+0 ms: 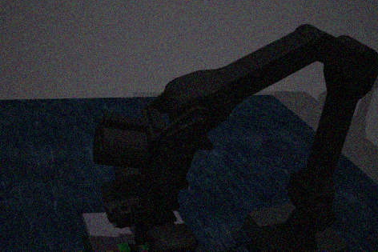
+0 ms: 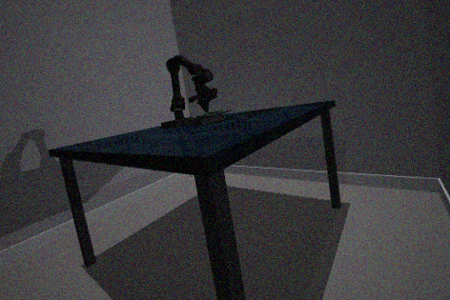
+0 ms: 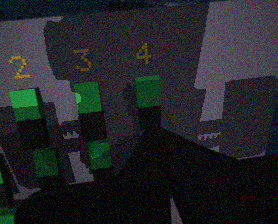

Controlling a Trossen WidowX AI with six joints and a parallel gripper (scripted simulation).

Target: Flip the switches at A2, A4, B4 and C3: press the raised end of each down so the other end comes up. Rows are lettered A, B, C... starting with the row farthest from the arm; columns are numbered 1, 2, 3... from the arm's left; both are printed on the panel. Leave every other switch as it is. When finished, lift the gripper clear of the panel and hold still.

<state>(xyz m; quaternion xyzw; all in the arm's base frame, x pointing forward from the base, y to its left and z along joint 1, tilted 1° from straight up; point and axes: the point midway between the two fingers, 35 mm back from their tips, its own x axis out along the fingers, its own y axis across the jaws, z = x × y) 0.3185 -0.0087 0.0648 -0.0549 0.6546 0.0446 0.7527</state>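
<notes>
The switch panel (image 3: pixel 240 40) (image 1: pixel 96 223) is pale, with yellow numbers 2, 3 and 4 in the wrist view. Switch A2 (image 3: pixel 25 104), switch A3 (image 3: pixel 89 97) and switch A4 (image 3: pixel 148 92) each show a green far end and a dark near end. Below them are the green parts of B2 (image 3: pixel 46 162) and B3 (image 3: pixel 100 154). My gripper (image 3: pixel 152 134) (image 2: pixel 207 110) is shut and empty, its tip at the dark near end of A4 in the wrist view; contact cannot be told. It hides B4. C3 cannot be made out. Raised ends are hard to tell in the dim light.
The panel lies on the blue table (image 1: pixel 248 158) (image 2: pixel 157 142), close in front of the arm's base (image 1: pixel 272 215). Shadows of the arm fall across the panel. The top view cuts off the panel's lower part.
</notes>
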